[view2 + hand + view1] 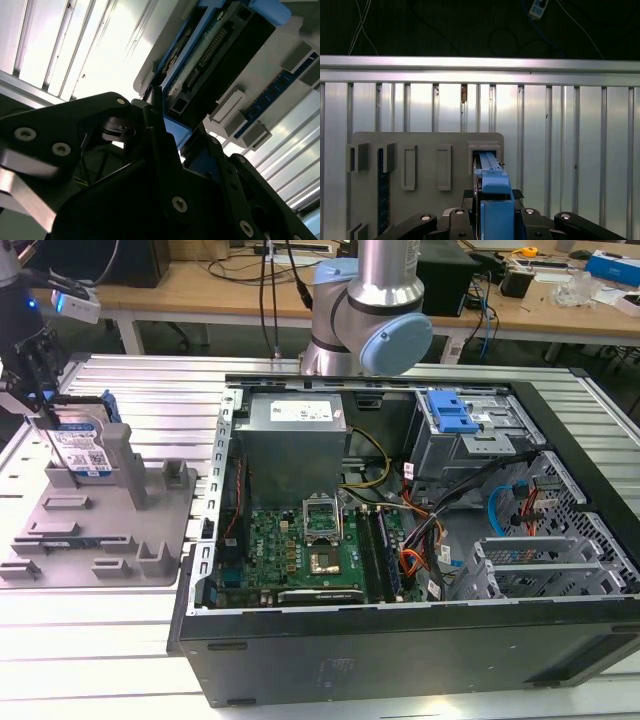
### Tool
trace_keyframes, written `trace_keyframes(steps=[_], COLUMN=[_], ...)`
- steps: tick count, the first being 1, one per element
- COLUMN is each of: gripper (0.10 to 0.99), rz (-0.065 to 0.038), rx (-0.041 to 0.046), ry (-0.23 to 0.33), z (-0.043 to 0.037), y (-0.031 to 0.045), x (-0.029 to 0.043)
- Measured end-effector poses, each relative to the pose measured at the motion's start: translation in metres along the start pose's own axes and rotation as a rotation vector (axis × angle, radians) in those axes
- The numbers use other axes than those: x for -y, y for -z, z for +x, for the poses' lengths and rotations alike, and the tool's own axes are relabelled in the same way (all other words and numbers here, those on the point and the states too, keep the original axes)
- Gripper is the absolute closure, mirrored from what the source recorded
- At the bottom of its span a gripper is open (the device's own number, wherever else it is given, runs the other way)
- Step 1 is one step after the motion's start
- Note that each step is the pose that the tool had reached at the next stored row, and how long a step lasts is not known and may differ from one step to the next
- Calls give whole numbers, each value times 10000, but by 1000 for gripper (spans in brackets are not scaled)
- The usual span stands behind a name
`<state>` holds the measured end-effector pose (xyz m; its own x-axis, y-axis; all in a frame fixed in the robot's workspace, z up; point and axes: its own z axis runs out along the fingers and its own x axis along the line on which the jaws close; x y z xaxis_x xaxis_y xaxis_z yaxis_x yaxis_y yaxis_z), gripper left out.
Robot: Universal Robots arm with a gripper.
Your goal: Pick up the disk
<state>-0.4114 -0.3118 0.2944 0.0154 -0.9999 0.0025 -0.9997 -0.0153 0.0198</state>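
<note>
Cluttered wooden workbenches (pixel 540 310) stand behind a ribbed aluminium table (pixel 120 640).

The silver-metal disk with blue side rails (pixel 85 445) stands on edge in the grey plastic fixture with upright posts (pixel 100 530), at the exterior view's left. The black gripper (pixel 42 405) straddles it from above. A tall grey post (pixel 135 475) stands just right of the disk. The open black computer case (pixel 400 540) walls off the right. Ribbed aluminium table (pixel 60 640) lies bare nearer the camera.

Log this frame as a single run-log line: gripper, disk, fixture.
gripper: at the disk's top edge, fingers either side | disk: upright on edge in fixture slot | grey fixture: on slatted table, at exterior view's left
</note>
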Motion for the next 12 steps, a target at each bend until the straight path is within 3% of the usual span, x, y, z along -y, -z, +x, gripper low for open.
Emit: trace_keyframes(steps=[4,9,10,12], gripper=[718,718,718,718], rz=[7,1,2,0], rx=[2,0,0,-1], ry=[0,0,0,0], z=[0,0,1,1], y=[10,252,350,460], x=[0,-5,-7,-9])
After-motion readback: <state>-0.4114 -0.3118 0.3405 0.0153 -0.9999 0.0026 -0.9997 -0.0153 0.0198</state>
